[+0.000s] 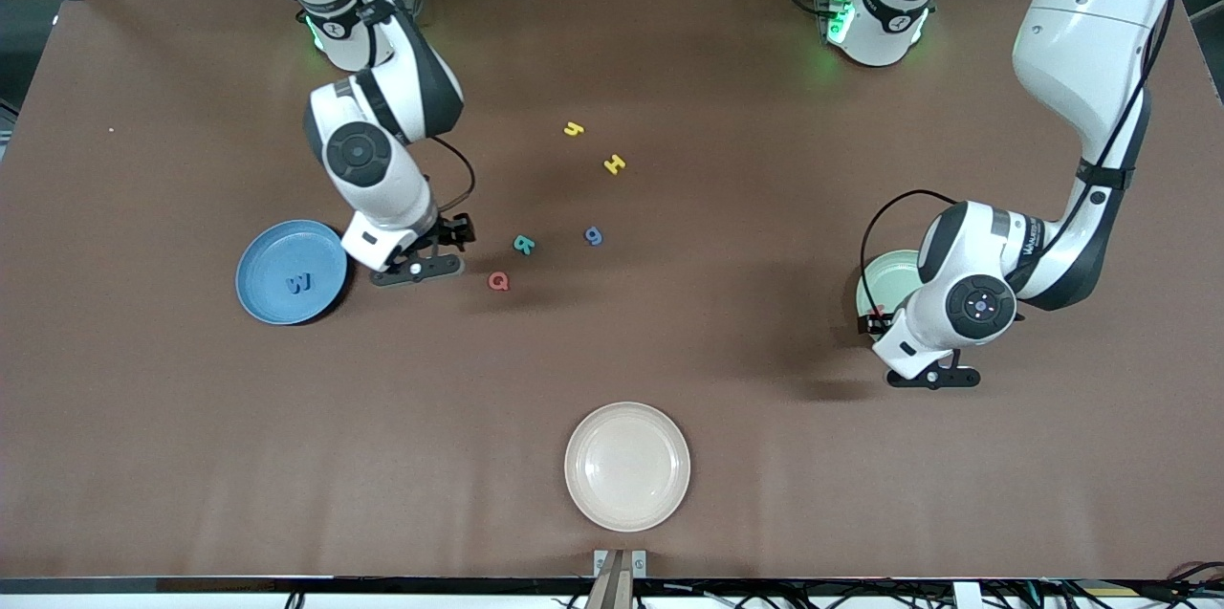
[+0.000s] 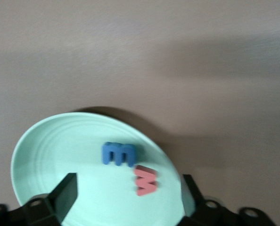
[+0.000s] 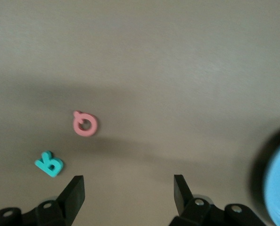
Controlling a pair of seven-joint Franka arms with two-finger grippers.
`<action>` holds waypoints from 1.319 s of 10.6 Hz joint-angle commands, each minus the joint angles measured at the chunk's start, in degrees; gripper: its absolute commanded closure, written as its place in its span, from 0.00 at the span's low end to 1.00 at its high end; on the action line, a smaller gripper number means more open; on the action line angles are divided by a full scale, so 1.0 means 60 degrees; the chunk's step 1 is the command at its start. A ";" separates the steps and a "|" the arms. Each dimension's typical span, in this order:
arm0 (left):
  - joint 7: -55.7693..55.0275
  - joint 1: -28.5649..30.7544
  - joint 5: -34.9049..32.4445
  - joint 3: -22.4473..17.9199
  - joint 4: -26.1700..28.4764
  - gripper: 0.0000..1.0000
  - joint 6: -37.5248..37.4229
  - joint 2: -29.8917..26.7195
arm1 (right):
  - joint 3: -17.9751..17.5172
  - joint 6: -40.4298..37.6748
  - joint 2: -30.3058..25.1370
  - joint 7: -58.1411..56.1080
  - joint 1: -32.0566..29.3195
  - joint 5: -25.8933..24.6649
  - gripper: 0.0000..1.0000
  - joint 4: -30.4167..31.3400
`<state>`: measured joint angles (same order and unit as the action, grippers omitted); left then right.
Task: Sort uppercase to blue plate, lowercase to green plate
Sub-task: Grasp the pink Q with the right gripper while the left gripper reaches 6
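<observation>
The green plate (image 2: 60, 150) holds a blue m (image 2: 118, 154) and a red w (image 2: 145, 180). My left gripper (image 2: 129, 180) hangs open over them with nothing between its fingers. In the front view this plate (image 1: 882, 276) is mostly hidden under the left arm, and the left gripper (image 1: 875, 322) is above its rim. The blue plate (image 1: 268, 255) holds a blue W (image 1: 299, 283). Beside it my right gripper (image 1: 449, 234) is open and empty over bare table. A red Q (image 1: 498, 281), teal R (image 1: 523, 245), blue g (image 1: 594, 235), yellow H (image 1: 615, 163) and yellow y (image 1: 573, 128) lie mid-table.
A cream plate (image 1: 626, 466) sits near the table's front edge, nearer the front camera than the letters. In the right wrist view the red Q (image 3: 85, 125) and teal R (image 3: 49, 164) lie ahead of the fingers, with the blue plate's rim (image 3: 279, 188) at the frame's edge.
</observation>
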<state>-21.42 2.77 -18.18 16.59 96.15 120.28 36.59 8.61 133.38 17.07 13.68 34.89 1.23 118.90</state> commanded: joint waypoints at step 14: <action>-0.8732 -0.5909 0.1682 -0.0640 -0.1728 0.16 0.0649 0.0918 | -0.0555 0.2789 0.2678 0.1704 0.0264 0.0043 0.39 -0.0862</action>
<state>-72.15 -31.01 -9.37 14.02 87.42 123.51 40.94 5.46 149.35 31.83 23.80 36.67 1.26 114.92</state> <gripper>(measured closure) 0.137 0.330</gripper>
